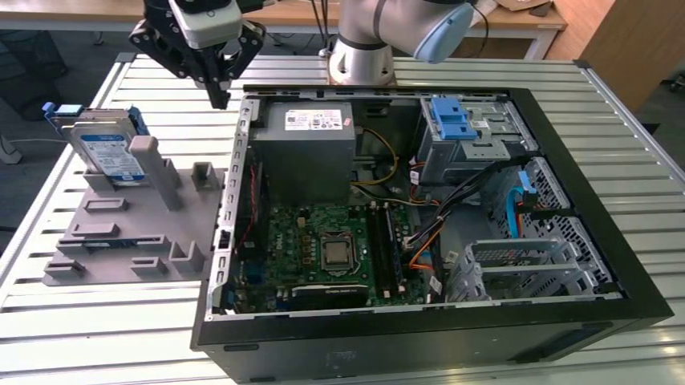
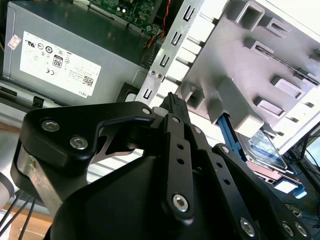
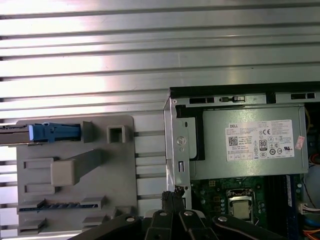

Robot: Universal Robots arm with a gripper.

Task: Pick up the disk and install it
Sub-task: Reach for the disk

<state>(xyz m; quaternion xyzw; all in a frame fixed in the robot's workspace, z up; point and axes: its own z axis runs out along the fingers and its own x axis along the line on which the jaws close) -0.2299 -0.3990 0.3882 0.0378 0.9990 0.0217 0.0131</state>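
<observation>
The disk (image 1: 107, 150) stands on edge in a slot at the back of the grey holder (image 1: 128, 233), on the exterior view's left. It is silver with a white-and-blue label and a blue carrier frame. My gripper (image 1: 220, 95) hangs above the table between the holder and the open computer case (image 1: 428, 329), right of the disk and apart from it. Its fingers are shut with nothing between them. In the second wrist view the shut gripper (image 2: 173, 100) points toward the case wall, with the disk (image 2: 265, 150) off to one side. The first wrist view shows the disk (image 3: 52, 132) edge-on and the gripper (image 3: 172, 197).
The case lies open with a grey power supply (image 1: 310, 144), a motherboard (image 1: 332, 249), loose cables, a blue-latched drive bay (image 1: 455, 120) and a metal cage (image 1: 524, 265). The holder has one tall upright post (image 1: 160, 172). The slatted metal table (image 1: 107, 321) surrounds everything.
</observation>
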